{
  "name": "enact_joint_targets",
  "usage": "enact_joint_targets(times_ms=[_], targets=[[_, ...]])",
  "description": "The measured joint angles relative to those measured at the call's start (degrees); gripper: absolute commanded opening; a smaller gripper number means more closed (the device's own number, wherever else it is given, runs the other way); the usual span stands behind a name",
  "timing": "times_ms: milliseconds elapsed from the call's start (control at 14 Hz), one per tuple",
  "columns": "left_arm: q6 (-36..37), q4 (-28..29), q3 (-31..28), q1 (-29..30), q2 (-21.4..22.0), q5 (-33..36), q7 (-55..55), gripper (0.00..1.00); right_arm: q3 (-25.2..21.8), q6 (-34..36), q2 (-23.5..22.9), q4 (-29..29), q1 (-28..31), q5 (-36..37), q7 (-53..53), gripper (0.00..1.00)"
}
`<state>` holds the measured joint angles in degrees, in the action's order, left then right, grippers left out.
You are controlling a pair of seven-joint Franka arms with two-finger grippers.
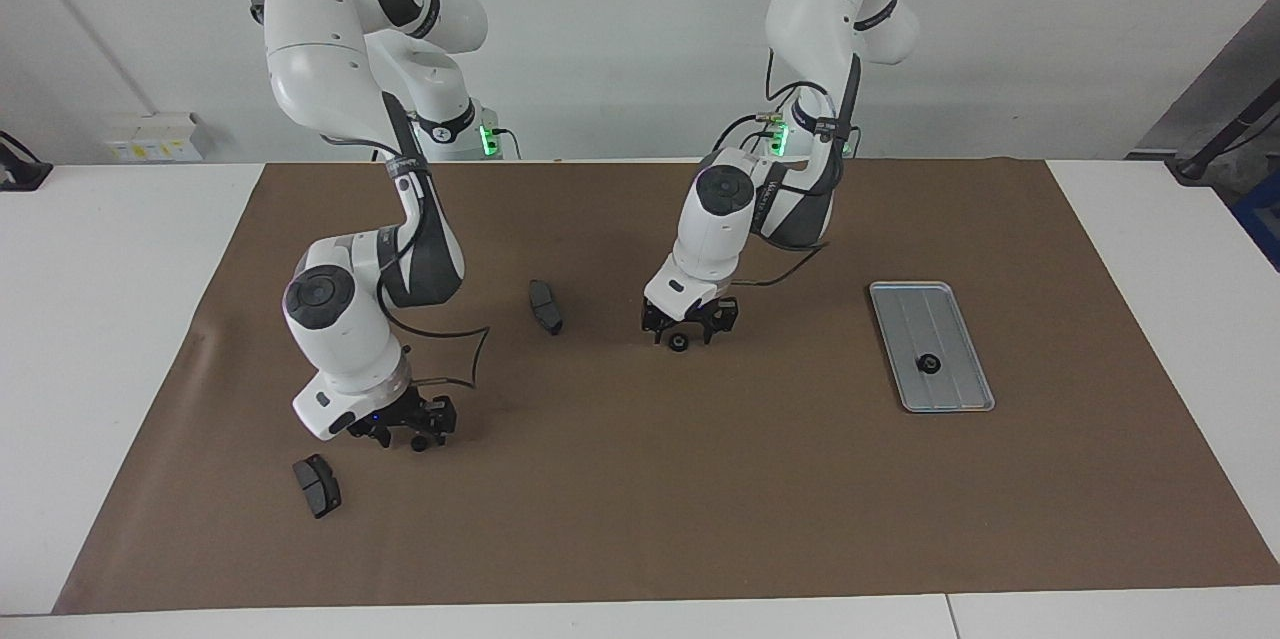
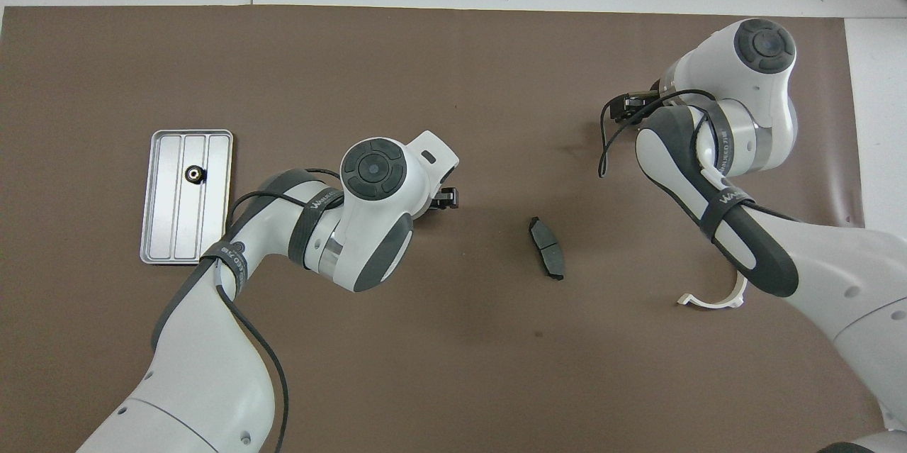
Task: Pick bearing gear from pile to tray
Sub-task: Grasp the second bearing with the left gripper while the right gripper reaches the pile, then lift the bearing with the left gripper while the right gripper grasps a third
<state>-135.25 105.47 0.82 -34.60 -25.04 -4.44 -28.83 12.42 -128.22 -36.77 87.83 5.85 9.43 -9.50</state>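
Note:
The silver tray (image 1: 905, 314) lies toward the left arm's end of the table, with one black gear (image 1: 928, 363) in it; both show in the overhead view too, the tray (image 2: 164, 226) and the gear (image 2: 193, 174). My left gripper (image 1: 690, 327) is low over the mat's middle, and a second black gear (image 1: 678, 343) sits right under it. In the overhead view its own wrist mostly hides the left gripper (image 2: 445, 198). My right gripper (image 1: 412, 427) is low over the mat toward the right arm's end, with a small dark round part (image 1: 426, 441) at its tip. It also shows overhead (image 2: 627, 107).
One dark brake pad (image 1: 545, 306) lies between the two grippers, also seen from above (image 2: 545, 248). Another brake pad (image 1: 316, 485) lies on the mat just beside the right gripper. A white half-ring bracket (image 2: 712, 299) lies near the right arm's base.

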Motion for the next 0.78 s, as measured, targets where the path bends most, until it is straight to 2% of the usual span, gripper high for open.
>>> enact_joint_targets(times_ms=[71, 356, 784], targets=[[0.0, 0.0, 0.0, -0.1, 0.0, 0.0, 0.0, 0.71, 0.0, 0.0, -0.1, 0.0, 0.0, 0.0, 0.0, 0.48], [-0.7, 0.0, -0.1, -0.3, 0.0, 0.0, 0.0, 0.65, 0.0, 0.0, -0.1, -0.1, 0.0, 0.0, 0.0, 0.41], [-2.5, 0.0, -0.3, -0.3, 0.0, 0.0, 0.0, 0.57, 0.0, 0.0, -0.1, -0.3, 0.0, 0.0, 0.0, 0.39]])
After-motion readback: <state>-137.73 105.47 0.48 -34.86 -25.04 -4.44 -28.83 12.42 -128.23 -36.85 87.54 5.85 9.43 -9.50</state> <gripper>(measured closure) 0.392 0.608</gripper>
